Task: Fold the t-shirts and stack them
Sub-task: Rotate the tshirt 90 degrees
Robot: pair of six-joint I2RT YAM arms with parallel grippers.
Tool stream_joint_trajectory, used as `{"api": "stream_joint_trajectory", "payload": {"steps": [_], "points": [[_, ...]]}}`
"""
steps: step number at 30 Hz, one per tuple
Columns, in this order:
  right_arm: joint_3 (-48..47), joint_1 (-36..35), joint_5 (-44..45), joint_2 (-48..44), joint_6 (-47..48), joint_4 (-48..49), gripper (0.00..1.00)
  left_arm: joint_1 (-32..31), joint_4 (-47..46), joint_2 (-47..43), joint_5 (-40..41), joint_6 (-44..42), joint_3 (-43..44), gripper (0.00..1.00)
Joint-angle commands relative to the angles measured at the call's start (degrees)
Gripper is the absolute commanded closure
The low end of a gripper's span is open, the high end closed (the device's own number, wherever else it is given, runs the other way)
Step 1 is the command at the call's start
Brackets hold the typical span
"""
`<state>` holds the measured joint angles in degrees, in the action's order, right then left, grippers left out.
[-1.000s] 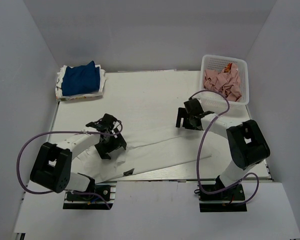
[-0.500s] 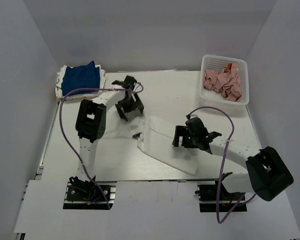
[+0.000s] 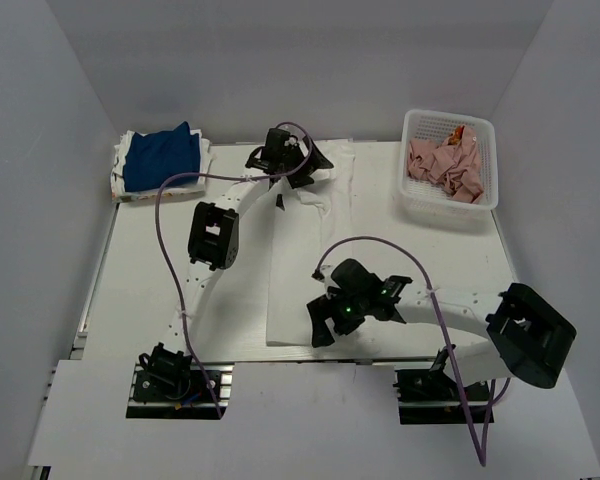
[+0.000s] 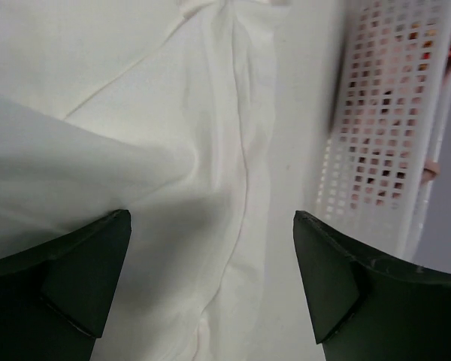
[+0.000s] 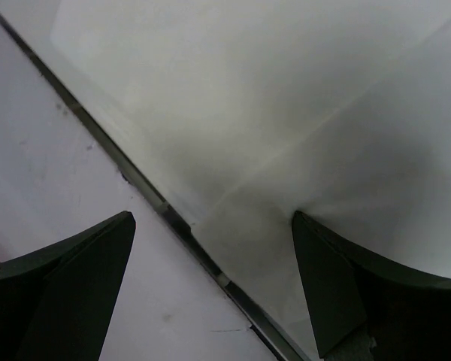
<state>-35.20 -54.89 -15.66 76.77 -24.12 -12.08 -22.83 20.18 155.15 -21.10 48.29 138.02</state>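
In the upper left of the top view, a stack of folded t-shirts sits at the far corner of the bench, with a royal blue t-shirt on top of white ones. Right of it, at upper centre, the left gripper hangs over the far end of the large white t-shirt. Its fingers are spread wide with nothing pinched between them, and in the left wrist view only rumpled white cloth lies below them. The white t-shirt runs as a long folded strip from upper centre down to the near edge of the bench. At lower centre the right gripper is low over the strip's near end, also spread. The right wrist view shows the shirt's corner by the bench edge between its fingers. At upper right stands a white mesh basket holding crumpled pink cloth
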Motion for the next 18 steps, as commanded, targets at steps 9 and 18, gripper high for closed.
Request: {"api": "stream_joint_trajectory", "payload": {"steps": [9, 18], "points": [[-5.9, -3.9, 6.8, -6.7, 6.9, -2.6, 0.09, 1.3, -7.3, -0.8, -1.4, 2.4, 0.7, 0.0], [-5.2, -3.7, 18.1, -16.0, 0.5, -7.9, 0.09, 2.4, 3.0, -25.4, 9.1, -12.0, -4.9, 0.0]]}}
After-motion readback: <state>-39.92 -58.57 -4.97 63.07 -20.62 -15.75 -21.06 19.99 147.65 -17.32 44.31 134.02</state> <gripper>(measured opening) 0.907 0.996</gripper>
